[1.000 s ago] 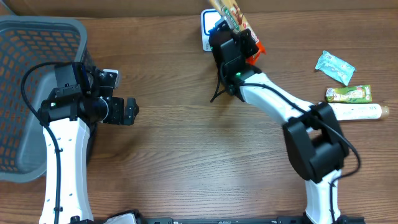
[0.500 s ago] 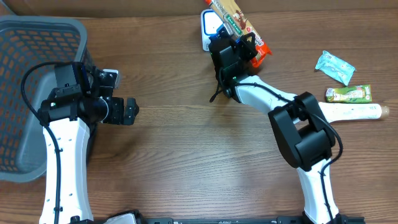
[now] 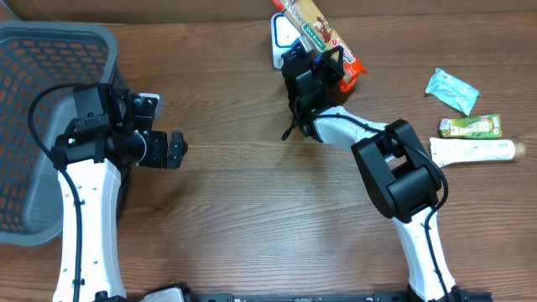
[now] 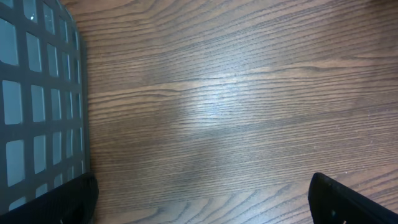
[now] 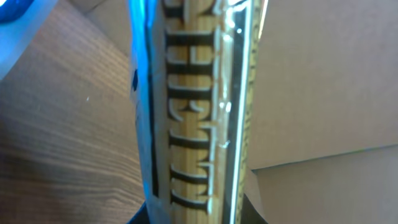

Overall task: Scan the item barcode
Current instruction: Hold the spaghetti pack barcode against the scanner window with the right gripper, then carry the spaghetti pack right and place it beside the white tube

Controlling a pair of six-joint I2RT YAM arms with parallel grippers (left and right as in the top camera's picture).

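Though aloft, spaghetti packet (image 3: 312, 27) beside scanner (image 3: 279, 32)

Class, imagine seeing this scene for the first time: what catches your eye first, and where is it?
The right gripper clamps a long spaghetti packet by the white-and-blue scanner at the far edge of the table. At left sits a big grey basket, with the left gripper open and empty beside it.
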